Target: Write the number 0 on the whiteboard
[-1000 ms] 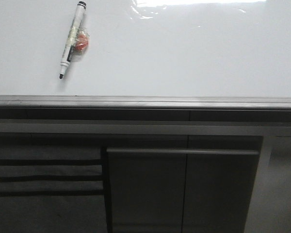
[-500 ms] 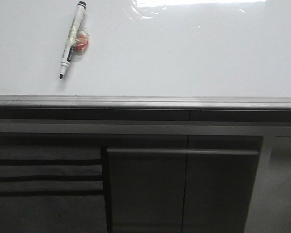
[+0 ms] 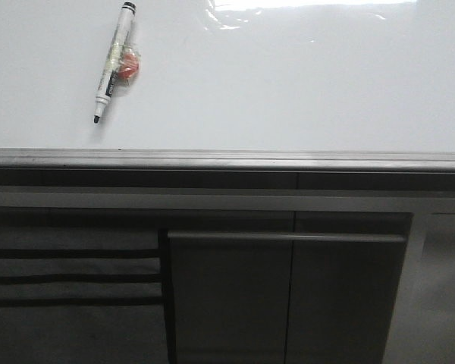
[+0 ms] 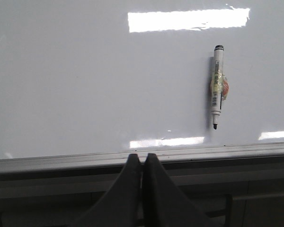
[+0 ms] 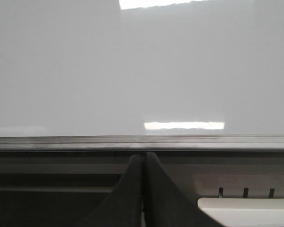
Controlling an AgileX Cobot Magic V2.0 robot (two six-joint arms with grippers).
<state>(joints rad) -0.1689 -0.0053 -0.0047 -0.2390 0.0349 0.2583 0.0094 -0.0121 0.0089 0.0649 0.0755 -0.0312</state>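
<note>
The left end effector (image 4: pixel 142 163) has its two dark fingers pressed together with nothing between them, parked off the near edge of the whiteboard (image 4: pixel 85 94), below its grey edge strip. The right end effector (image 5: pixel 142 163) is likewise closed on nothing, in the same place on its own side.

Out on the board, toward the left arm's side, lies a marker (image 3: pixel 114 61), uncapped, its black tip pointing back at the near edge. A small orange-and-clear lump (image 3: pixel 128 64) is strapped against its barrel; what it is cannot be made out at this sharpness.

No number 0 is on the board: the white surface is bare of ink in all three views, so the task looks barely begun.

The risks sit in the pickup. The marker lies flat on a glossy surface, so closing fingers could skid or roll it away. The taped lump makes the barrel uneven; a grip there may twist the pen, leaving the tip badly angled. The bare tip could also smear a stray line if dragged.
</note>
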